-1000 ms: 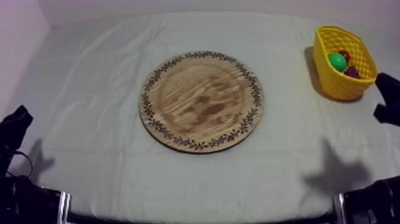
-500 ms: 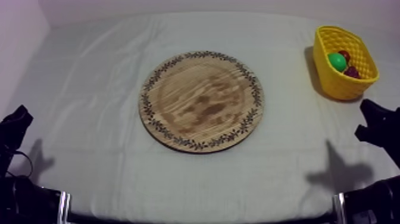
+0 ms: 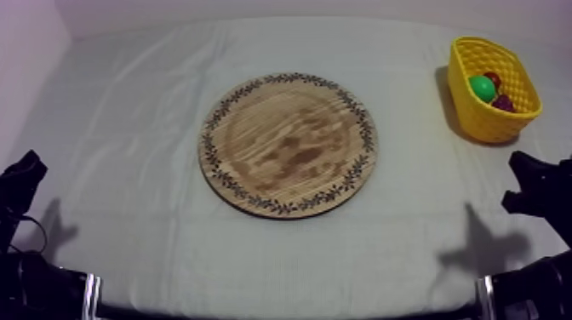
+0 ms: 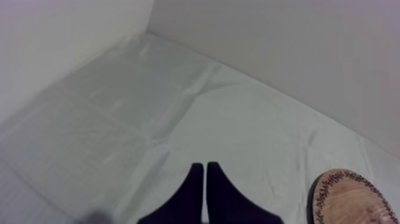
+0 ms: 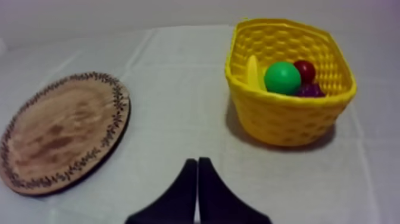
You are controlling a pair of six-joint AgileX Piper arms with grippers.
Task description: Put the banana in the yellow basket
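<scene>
The round wooden board (image 3: 288,145) lies bare in the middle of the table. At the far right stands the yellow basket (image 3: 494,119). Inside it the banana (image 5: 253,72) leans against the wall beside a round green fruit (image 5: 282,78), a small red fruit (image 5: 305,70) and purple grapes (image 5: 312,90). My right gripper (image 5: 197,162) is shut on nothing, low over the cloth at the table's right; from above the right gripper (image 3: 529,184) sits in front of the basket. My left gripper (image 4: 204,167) is shut and holds nothing.
The left gripper (image 3: 21,180) rests low at the table's left edge, well away from the board's rim (image 4: 351,196). Grey-white cloth covers the table, with open room all round the board. A pale wall runs along the far and left sides.
My right gripper has come down near the basket. The left arm, the board and the basket have stayed put.
</scene>
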